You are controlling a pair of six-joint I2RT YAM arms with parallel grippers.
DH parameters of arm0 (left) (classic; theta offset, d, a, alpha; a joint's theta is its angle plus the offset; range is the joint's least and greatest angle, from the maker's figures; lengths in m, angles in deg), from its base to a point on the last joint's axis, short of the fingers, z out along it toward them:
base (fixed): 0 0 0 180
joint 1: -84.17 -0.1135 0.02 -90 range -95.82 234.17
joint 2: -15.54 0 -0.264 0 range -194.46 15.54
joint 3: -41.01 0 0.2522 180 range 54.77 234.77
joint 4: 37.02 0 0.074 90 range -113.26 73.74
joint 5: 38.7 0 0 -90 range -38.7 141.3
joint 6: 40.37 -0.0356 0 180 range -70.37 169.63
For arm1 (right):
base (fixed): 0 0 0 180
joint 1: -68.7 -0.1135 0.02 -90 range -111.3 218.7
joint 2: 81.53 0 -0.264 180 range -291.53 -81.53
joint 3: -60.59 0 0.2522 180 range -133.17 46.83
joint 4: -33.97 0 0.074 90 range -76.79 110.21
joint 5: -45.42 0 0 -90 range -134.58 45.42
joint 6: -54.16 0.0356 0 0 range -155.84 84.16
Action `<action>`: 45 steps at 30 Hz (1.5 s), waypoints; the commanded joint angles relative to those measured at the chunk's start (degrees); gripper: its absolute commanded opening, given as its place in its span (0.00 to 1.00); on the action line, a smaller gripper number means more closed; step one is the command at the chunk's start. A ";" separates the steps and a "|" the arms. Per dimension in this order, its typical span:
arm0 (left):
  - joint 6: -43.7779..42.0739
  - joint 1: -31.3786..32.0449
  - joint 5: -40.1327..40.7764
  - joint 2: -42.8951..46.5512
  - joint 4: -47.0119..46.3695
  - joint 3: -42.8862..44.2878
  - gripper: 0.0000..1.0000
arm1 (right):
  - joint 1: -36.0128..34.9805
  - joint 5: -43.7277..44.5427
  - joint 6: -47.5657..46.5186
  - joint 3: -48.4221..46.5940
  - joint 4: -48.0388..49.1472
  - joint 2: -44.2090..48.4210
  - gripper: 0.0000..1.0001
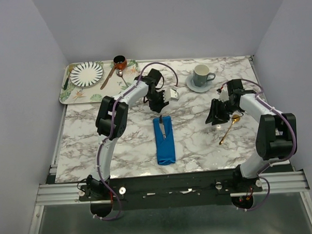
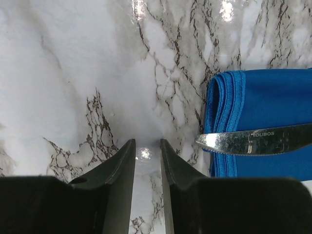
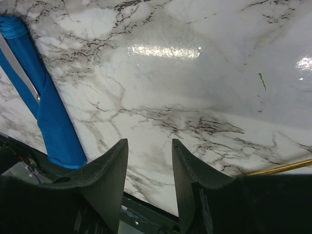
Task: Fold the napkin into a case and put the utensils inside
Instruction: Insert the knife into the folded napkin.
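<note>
The napkin lies as a narrow blue case (image 1: 165, 142) in the middle of the table, long side running near to far. A silver utensil (image 1: 162, 128) rests on its far end; in the left wrist view its blade (image 2: 258, 139) crosses the blue cloth (image 2: 263, 102) and pokes past the hem. My left gripper (image 1: 159, 104) hovers just beyond that far end, open by a narrow gap (image 2: 147, 146) over bare marble. The gold spoon (image 1: 230, 128) lies on the table at the right. My right gripper (image 1: 217, 116) stands left of it, open (image 3: 149, 144) and empty; the case (image 3: 48, 112) shows at the left.
A patterned tray (image 1: 67, 92) at the back left carries a striped plate (image 1: 86, 73), a brown-handled spoon (image 1: 109, 76) and a small copper pot (image 1: 120, 61). A grey cup on a saucer (image 1: 202, 76) stands at the back right. The table's near edge (image 3: 146, 204) shows below my right fingers.
</note>
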 commanded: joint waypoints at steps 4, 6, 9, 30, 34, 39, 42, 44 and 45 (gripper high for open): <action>-3.80 1.00 -0.02 2.28 2.21 -3.19 0.34 | -0.26 2.06 -1.41 0.99 0.47 3.12 0.49; -4.15 1.08 -0.11 2.54 2.21 -3.81 0.35 | -0.26 2.07 -1.50 1.16 0.39 3.56 0.50; -5.03 1.44 -0.64 3.16 2.21 -4.42 0.35 | -0.26 2.15 -1.41 1.43 0.56 3.65 0.50; -6.53 3.02 -0.46 3.07 2.30 -4.60 0.35 | -0.17 1.54 -1.59 1.69 0.65 3.91 0.50; -7.05 2.93 -0.81 3.60 2.30 -5.04 0.35 | -0.26 1.63 -1.67 1.78 0.65 3.82 0.50; -7.32 3.02 -1.08 3.77 2.30 -5.56 0.35 | -0.26 1.36 -1.68 1.69 0.65 3.82 0.50; -7.67 3.19 -1.17 4.13 2.30 -5.92 0.35 | -0.26 1.54 -1.68 1.60 0.65 3.74 0.50; -7.76 3.19 -1.34 4.39 2.30 -6.18 0.36 | -0.26 1.54 -1.68 1.69 0.65 3.82 0.50; -7.93 3.28 -1.43 4.39 2.30 -6.18 0.36 | -0.26 1.54 -1.68 1.69 0.65 3.74 0.50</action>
